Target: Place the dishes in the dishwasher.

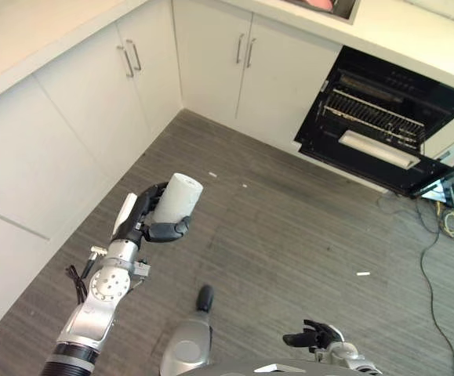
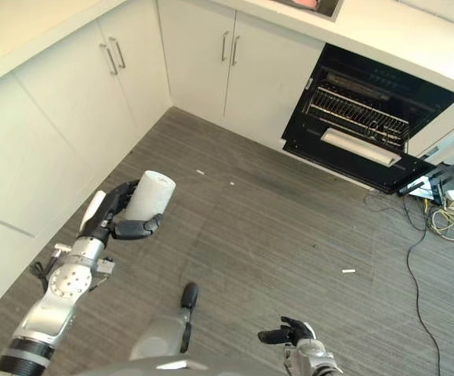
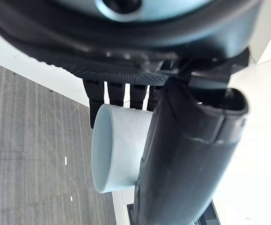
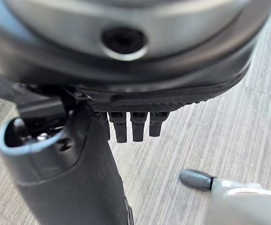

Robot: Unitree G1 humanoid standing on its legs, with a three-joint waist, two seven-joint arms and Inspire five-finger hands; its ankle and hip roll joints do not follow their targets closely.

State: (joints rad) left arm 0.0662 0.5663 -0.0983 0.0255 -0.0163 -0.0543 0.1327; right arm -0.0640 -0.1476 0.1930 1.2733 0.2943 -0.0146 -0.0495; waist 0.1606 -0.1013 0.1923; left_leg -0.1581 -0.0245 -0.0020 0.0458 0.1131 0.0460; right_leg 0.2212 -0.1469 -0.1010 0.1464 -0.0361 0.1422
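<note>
**White cup held aloft, dishwasher open across the room**

At the left, a run of white cabinet doors with slim metal handles [image 1: 129, 56] lines the wall beneath a pale tabletop [image 1: 23, 35]. In front of it the left robot hand [image 1: 150, 221] is raised over the grey wood-grain floor [image 1: 289, 227], its dark fingers and thumb curled round a white cylindrical cup [image 1: 179, 199] — the cup stands roughly upright with a slight tilt, its closed end toward the camera. The left wrist view shows the same cup [image 3: 119, 147] from its open mouth, with the fingers [image 3: 116, 93] wrapped behind it and the thumb crossing in front.

A few small white scraps [image 1: 363, 273] lie scattered on the floor, well apart from each other.

Low at the right, the right robot hand [image 2: 288, 334] hangs near the bottom edge of the view — its fingers are loosely bent and it holds nothing; its own wrist view shows the fingers [image 4: 130, 125] in a relaxed row above bare floor.

Far right, the black built-in dishwasher [image 2: 368, 125] stands open, well apart from the cup. Its wire rack [image 2: 356, 111] is visible inside, and a white panel [image 2: 360, 146] lies along its lowered door.
</note>
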